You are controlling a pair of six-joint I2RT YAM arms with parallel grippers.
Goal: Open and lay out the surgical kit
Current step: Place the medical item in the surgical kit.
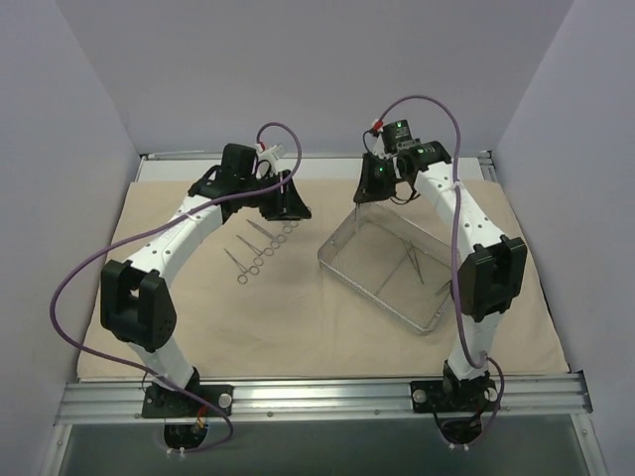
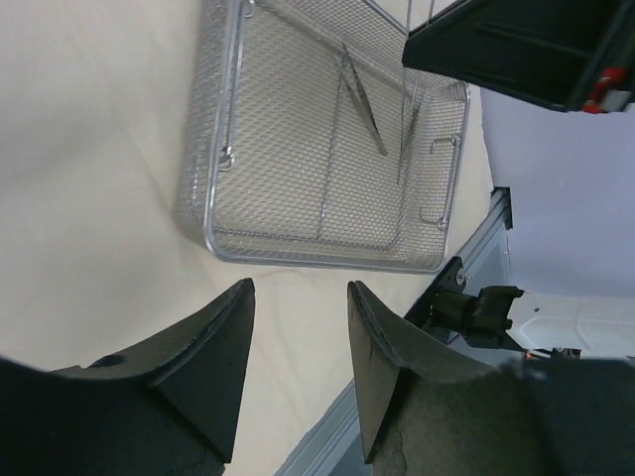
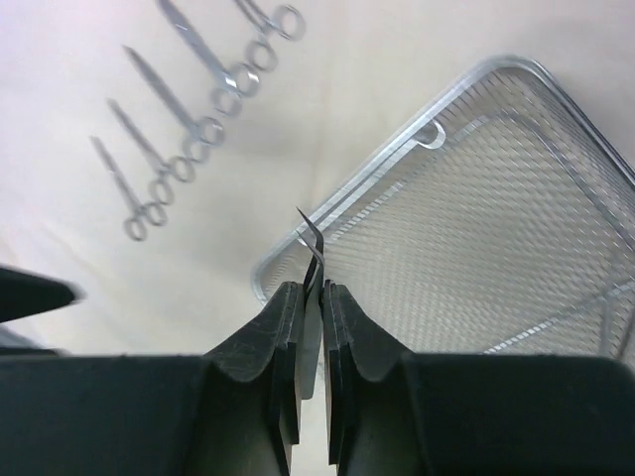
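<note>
Cloth wrap (image 1: 298,327): the beige cloth is seen opened out flat over the table, with everything else lying on it.
Wire-mesh tray (image 1: 372,260): it is set at 3 o'clock from the cloth's centre in the top view, turned askew to the table edges.
Instruments in tray (image 2: 365,109): a few thin steel pieces are seen lying on the mesh floor, toward the tray's 3 o'clock side in the top view.
Laid-out instruments (image 1: 260,250): several ring-handled scissors and forceps are ranged side by side on the cloth at 10 o'clock from its centre, just apart from the tray.
Left gripper (image 1: 288,203): it is held above the cloth at 11 o'clock, beside the far end of the row.
Left fingers (image 2: 213,367): they are spread, with only bare cloth seen between them.
Right gripper (image 1: 375,188): it is raised at 1 o'clock, over the tray's far corner.
Right fingers (image 3: 283,347): they are pressed together on a thin curved-tip instrument (image 3: 314,248), whose hooked end sticks out past the fingertips above the tray rim.
</note>
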